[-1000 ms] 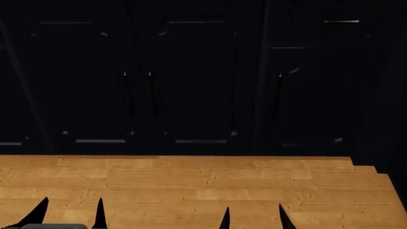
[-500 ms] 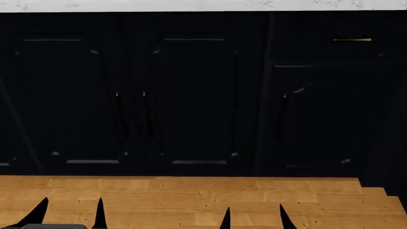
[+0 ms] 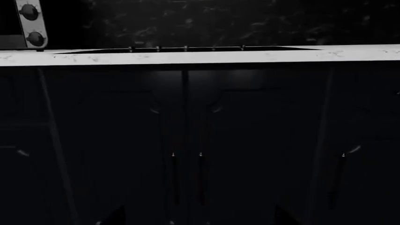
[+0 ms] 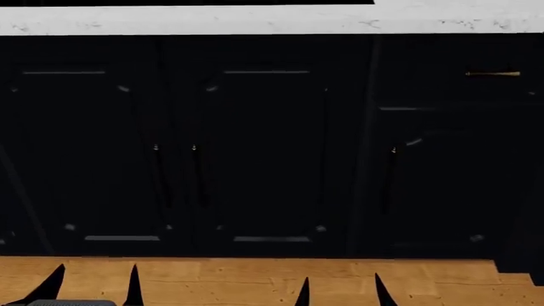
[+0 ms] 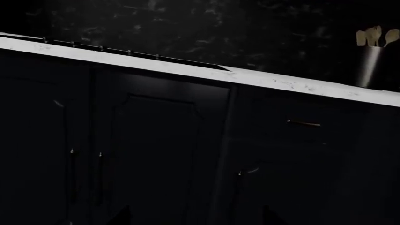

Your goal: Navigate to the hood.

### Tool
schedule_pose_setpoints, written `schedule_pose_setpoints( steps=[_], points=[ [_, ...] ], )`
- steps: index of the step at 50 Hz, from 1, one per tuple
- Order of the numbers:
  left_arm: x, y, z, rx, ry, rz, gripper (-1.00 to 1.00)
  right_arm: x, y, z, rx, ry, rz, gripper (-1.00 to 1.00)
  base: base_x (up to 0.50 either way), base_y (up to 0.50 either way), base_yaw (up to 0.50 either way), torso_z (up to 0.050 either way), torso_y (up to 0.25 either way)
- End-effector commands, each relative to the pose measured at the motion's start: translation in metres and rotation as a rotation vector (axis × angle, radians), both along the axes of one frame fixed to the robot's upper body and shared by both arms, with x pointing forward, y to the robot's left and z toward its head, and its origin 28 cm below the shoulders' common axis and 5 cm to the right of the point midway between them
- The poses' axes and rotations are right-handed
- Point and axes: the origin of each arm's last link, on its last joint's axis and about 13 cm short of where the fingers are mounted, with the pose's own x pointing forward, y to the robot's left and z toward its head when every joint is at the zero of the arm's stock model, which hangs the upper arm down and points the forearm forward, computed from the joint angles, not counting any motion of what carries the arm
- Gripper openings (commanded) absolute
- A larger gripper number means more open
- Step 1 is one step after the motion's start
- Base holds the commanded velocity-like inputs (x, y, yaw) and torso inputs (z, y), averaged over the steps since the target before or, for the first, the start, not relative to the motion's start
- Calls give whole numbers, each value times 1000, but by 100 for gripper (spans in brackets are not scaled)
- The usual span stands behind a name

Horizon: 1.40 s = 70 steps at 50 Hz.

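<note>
The hood is out of view in every frame. A white countertop (image 4: 255, 20) runs above dark cabinet doors (image 4: 264, 153) straight ahead. A black cooktop (image 3: 187, 48) lies flush in that countertop, its row of knobs showing in the left wrist view. My left gripper (image 4: 95, 290) shows only two dark fingertips at the bottom edge of the head view, spread apart, nothing between them. My right gripper (image 4: 340, 294) stands the same way, open and empty. In both wrist views the fingertips are faint dark shapes against the dark cabinets.
A wooden floor (image 4: 221, 280) separates me from the cabinet base. A toaster oven (image 3: 25, 26) stands on the counter left of the cooktop. A steel holder with wooden utensils (image 5: 371, 56) stands at the right. A drawer with a brass handle (image 4: 493, 74) is at the upper right.
The cabinets have slid down in the head view and grown larger. The white countertop has come into view at the top, and less floor shows. Both grippers keep their pose.
</note>
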Motion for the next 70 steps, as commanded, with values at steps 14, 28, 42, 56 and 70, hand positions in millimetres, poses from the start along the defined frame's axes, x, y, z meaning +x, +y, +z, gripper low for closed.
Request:
schedule_pose_setpoints(
  steps=[14, 28, 42, 56, 70],
  points=[
    [0, 0, 0, 0, 1, 1, 100, 0, 0, -1, -5, 0, -3, 100, -284, 247, 0, 0, 0],
    [0, 1, 0, 0, 1, 0, 100, 0, 0, 0, 6, 0, -1, 100, -293, 238, 0, 0, 1],
    [0, 0, 0, 0, 3, 1, 100, 0, 0, 1, 14, -2, 0, 100, -167, 300, 0, 0, 0],
    [0, 0, 0, 0, 2, 0, 100, -1, 0, 1, 16, -4, 2, 100, -107, 362, 0, 0, 1],
    [0, 1, 0, -1, -2, -1, 100, -1, 0, 1, 16, -2, 2, 100, -101, 377, 0, 0, 0]
  ],
)
